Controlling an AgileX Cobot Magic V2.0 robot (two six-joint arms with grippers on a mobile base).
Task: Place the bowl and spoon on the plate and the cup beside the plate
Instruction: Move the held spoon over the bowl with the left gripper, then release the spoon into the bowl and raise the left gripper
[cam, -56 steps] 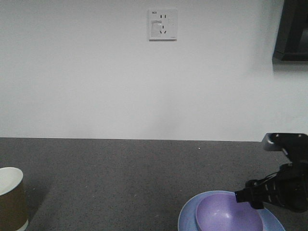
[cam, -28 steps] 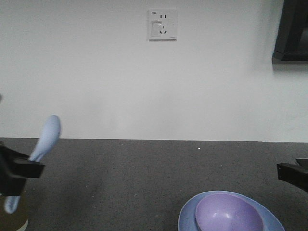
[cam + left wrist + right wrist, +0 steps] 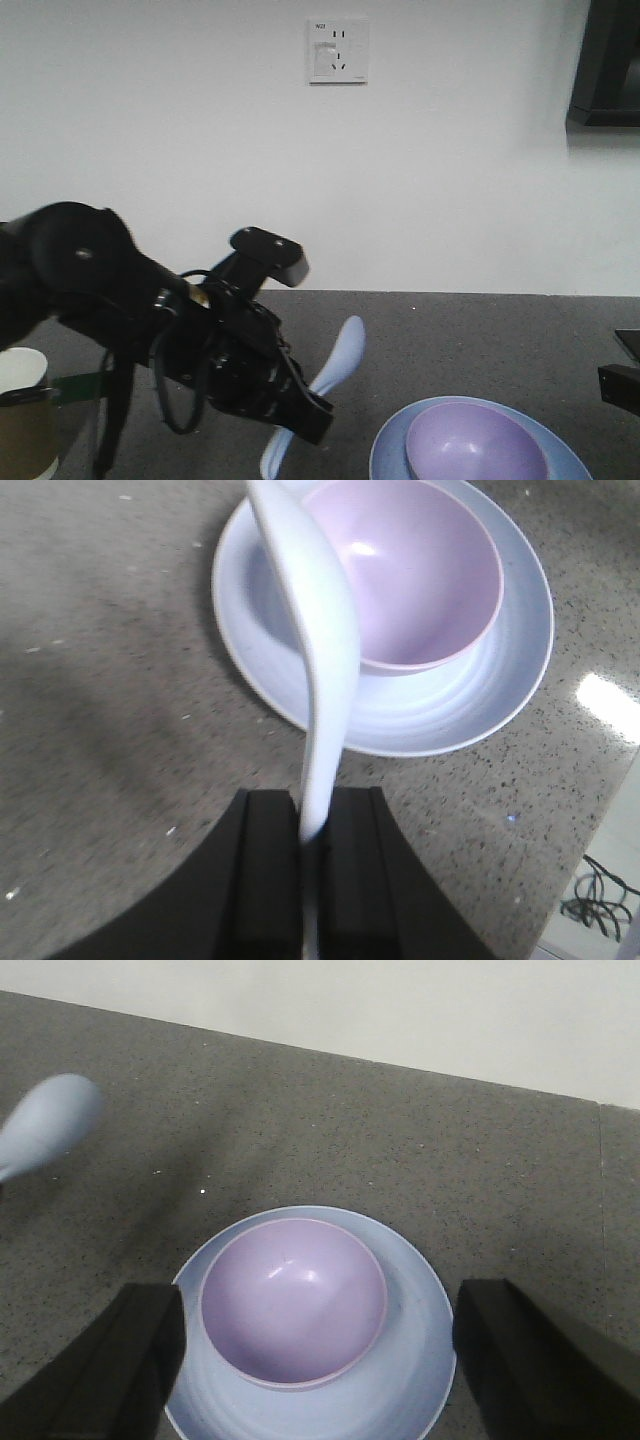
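Observation:
The lavender bowl [image 3: 475, 445] sits inside the light blue plate [image 3: 385, 452] at the counter's front right. My left gripper [image 3: 300, 412] is shut on the handle of the pale spoon [image 3: 338, 368], just left of the plate. In the left wrist view the spoon [image 3: 320, 660] runs from the left gripper [image 3: 310, 815] up over the plate [image 3: 480, 695] and the bowl [image 3: 420, 570]. My right gripper [image 3: 320, 1335] stands open above the bowl [image 3: 293, 1300] and plate [image 3: 415, 1365], holding nothing. The spoon's scoop [image 3: 45, 1125] shows at left. The brown paper cup [image 3: 22, 412] stands upright at far left.
A white wall with a socket [image 3: 338, 50] rises behind the dark speckled counter [image 3: 450, 330]. A dark cabinet [image 3: 605, 65] hangs at top right. The counter's edge, with cables [image 3: 595, 895] below it, lies right of the plate in the left wrist view.
My left arm has swung in from the far left towards the plate, carrying the spoon. The right gripper has drawn back to the right edge of the front view.

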